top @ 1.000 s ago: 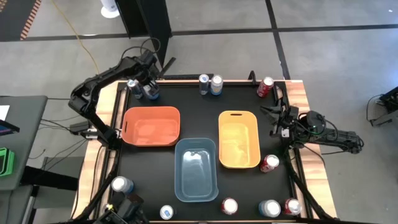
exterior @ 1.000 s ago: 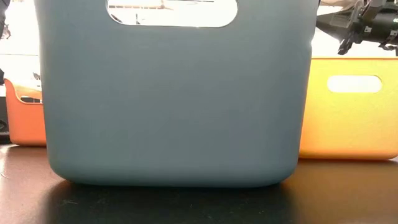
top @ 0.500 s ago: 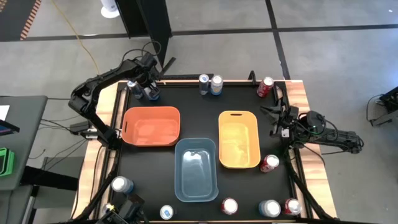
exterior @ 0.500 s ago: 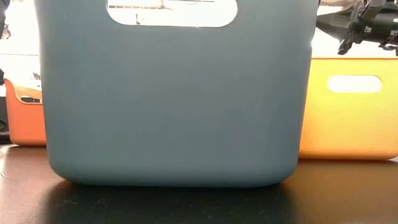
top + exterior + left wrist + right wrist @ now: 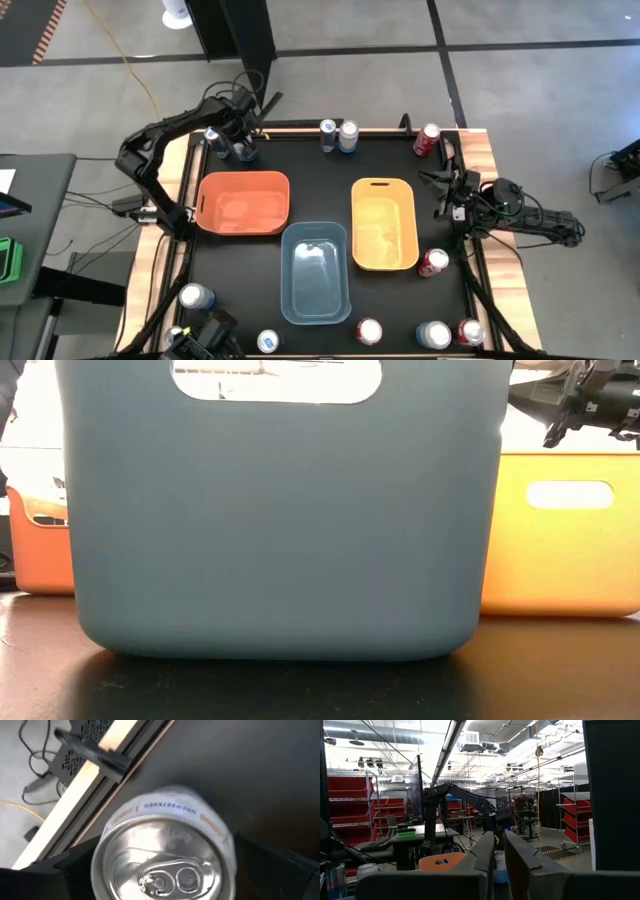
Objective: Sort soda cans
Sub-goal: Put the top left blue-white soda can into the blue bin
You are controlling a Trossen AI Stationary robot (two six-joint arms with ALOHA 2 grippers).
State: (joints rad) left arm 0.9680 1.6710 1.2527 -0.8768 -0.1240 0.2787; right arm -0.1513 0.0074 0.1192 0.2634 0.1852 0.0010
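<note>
Left gripper (image 5: 232,143) shifted slightly at the counter's (image 5: 320,180) far left corner, fingers spread wide either side of an upright silver-topped can (image 5: 165,855), not yet gripped; right gripper (image 5: 443,190) idle, fingers narrow, holding nothing; bins empty.
</note>
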